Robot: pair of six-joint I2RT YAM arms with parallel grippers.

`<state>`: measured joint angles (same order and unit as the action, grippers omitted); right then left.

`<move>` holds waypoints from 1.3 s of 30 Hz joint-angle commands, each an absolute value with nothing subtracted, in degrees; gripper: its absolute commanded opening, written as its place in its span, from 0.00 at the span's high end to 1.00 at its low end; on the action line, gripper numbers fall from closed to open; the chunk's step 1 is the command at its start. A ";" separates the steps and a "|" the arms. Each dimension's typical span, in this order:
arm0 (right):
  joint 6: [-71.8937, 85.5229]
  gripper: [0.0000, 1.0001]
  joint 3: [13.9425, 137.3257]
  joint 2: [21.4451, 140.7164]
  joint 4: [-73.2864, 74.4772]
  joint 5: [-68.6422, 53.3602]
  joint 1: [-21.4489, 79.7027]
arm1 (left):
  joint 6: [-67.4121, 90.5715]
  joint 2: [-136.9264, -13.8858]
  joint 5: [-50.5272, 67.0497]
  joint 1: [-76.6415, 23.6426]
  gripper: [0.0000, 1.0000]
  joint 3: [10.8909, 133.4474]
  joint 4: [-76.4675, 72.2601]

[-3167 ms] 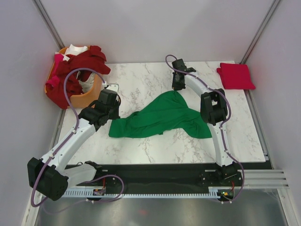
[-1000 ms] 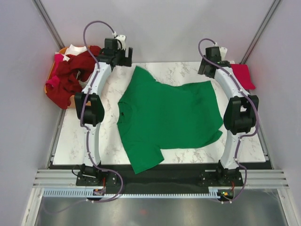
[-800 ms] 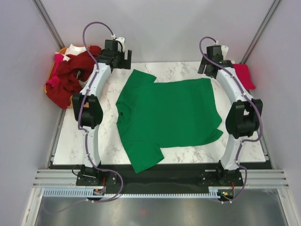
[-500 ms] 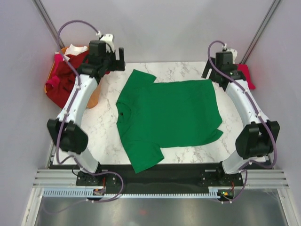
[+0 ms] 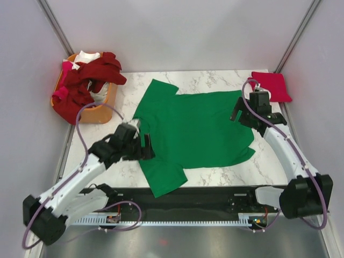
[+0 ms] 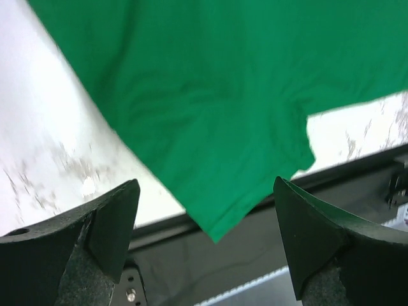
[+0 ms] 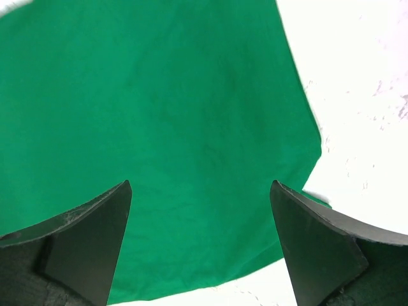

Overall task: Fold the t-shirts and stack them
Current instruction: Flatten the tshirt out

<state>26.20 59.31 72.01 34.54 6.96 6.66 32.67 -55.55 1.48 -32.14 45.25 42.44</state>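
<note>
- Far left corner: basket [image 5: 103,109], orange, piled with a heap [image 5: 88,78] of shirts. Mostly dark red, with some white and pink showing. The heap spills over the rim on the left side.
- Table [image 5: 121,164]: white marble top. A black rail [image 5: 215,196] runs along its near edge.
- Left gripper [image 5: 145,147]: low over the collar end of the green shirt [image 5: 196,126], near side. In the wrist view its jaws are wide apart with nothing between them, and cloth and rail show below [image 6: 204,233].
- Green shirt: spread flat at the table's middle, nothing lying on it.
  - Long axis runs left to right, collar to the left and hem to the right.
  - One sleeve points to the far side.
  - The other sleeve points near, its end hanging over the table edge onto the rail [image 6: 217,210].
- Right gripper [image 5: 239,114]: over the hem end of the shirt, far side. Its jaws are also spread and holding nothing, with green cloth below [image 7: 201,236].
- Far right corner: red shirt [image 5: 270,86], folded into a flat pad, a little apart from the green shirt and just beyond the right arm.
</note>
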 commanded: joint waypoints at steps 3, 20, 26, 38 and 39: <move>29.26 0.02 59.59 65.13 33.66 9.40 6.85 | 45.18 -45.01 2.37 -38.57 0.08 33.95 46.14; 29.79 0.02 56.51 59.77 38.23 6.24 -3.86 | 66.18 -50.52 10.37 -49.74 0.29 16.87 22.50; 30.76 0.02 56.08 60.91 39.81 3.69 -7.11 | 67.94 -54.93 12.04 -52.73 0.44 14.16 16.71; 36.03 0.10 41.05 57.48 40.78 -3.96 -20.30 | 64.51 -51.67 6.07 -52.82 0.96 18.80 16.35; 36.04 0.12 38.96 57.74 40.78 -4.13 -20.74 | 64.16 -52.29 6.06 -52.82 0.97 19.16 16.35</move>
